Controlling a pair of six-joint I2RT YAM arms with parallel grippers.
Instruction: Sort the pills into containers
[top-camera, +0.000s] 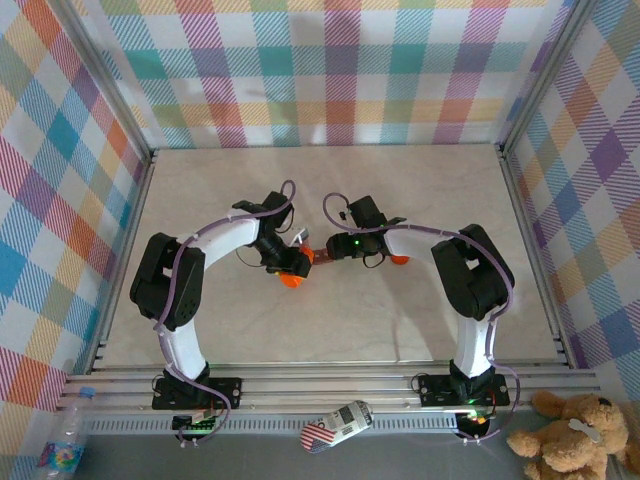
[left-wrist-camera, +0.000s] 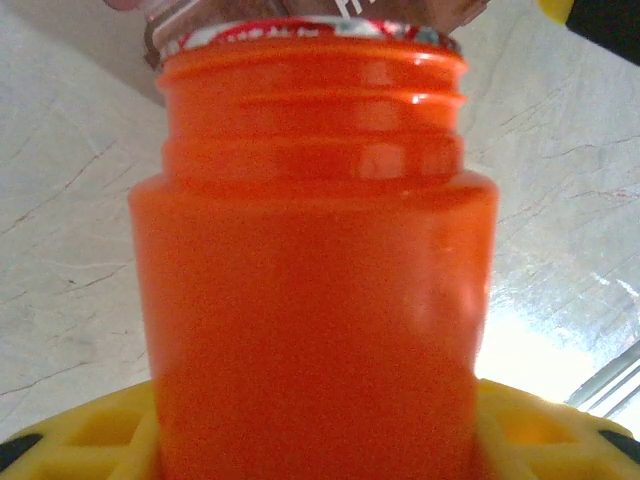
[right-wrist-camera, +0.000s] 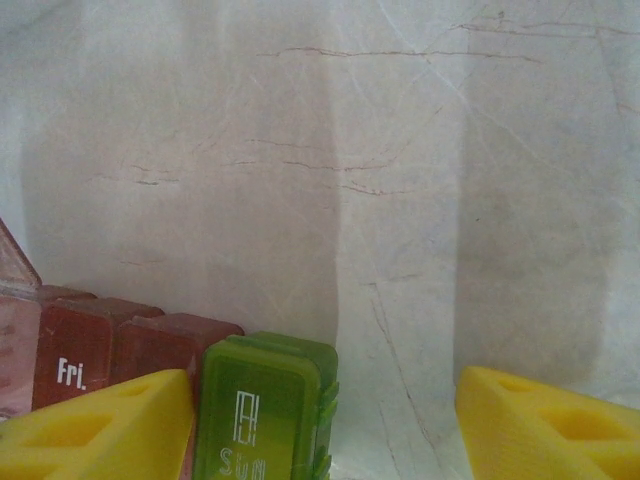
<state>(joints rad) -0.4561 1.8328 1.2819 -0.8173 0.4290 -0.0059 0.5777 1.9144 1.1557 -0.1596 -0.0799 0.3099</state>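
Left gripper (left-wrist-camera: 310, 445) tight on orange bottle (left-wrist-camera: 315, 280); right gripper (right-wrist-camera: 328, 425) agape by containers (right-wrist-camera: 262, 415), wrist-view lettering "Fri"

Two robot arms are working at one table (top-camera: 330, 335), a left arm (top-camera: 185, 290) and a right arm (top-camera: 478, 285), with one orange bottle (left-wrist-camera: 310, 300) held in the left gripper and one strip of containers (right-wrist-camera: 150, 350) lying between them. The strip is showing one green compartment (right-wrist-camera: 265, 405) and two closed red-brown ones, with a further one partly seen at its left. One small orange piece (top-camera: 400, 260), one teddy bear (top-camera: 570, 430), one clear plastic bottle (top-camera: 65, 445) and one flag-patterned object (top-camera: 337, 425) are also lying about.
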